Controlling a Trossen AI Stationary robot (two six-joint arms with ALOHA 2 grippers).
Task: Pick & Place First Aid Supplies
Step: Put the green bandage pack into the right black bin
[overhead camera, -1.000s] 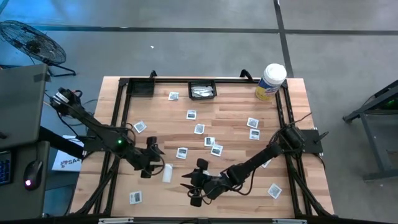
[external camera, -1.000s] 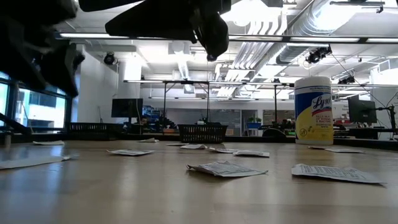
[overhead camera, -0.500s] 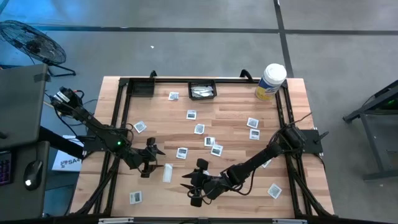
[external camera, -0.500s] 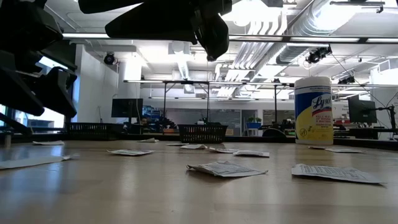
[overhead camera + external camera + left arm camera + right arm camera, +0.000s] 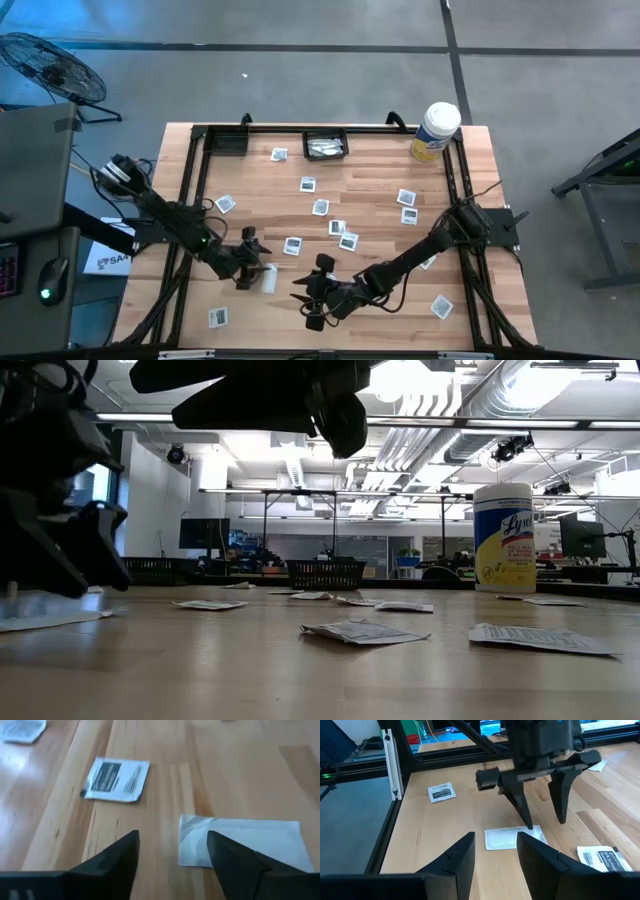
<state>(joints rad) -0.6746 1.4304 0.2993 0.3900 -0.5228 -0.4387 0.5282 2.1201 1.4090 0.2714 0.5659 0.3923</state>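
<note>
The first aid supplies lie scattered flat on the wooden table: square white packets with dark centres and a plain white strip packet. My left gripper stands open and low over the far end of that strip, its fingers pointing down. One fingertip is at the strip's edge and the other is over bare wood beside it. My right gripper hovers open just right of the strip, holding nothing. My left gripper comes at the white strip packet from above, slanting down. One fingertip stands at the strip's short end. I cannot tell whether it touches the strip. The strip lies flat on the table.
A black basket holding packets sits at the far edge, and a white tub with a yellow label stands at the far right corner. A square packet lies just beyond my left gripper, and another lies near the front left.
My left gripper has come down toward the table and moved slightly right, onto the end of the white strip packet. The strip has stayed where it was.
</note>
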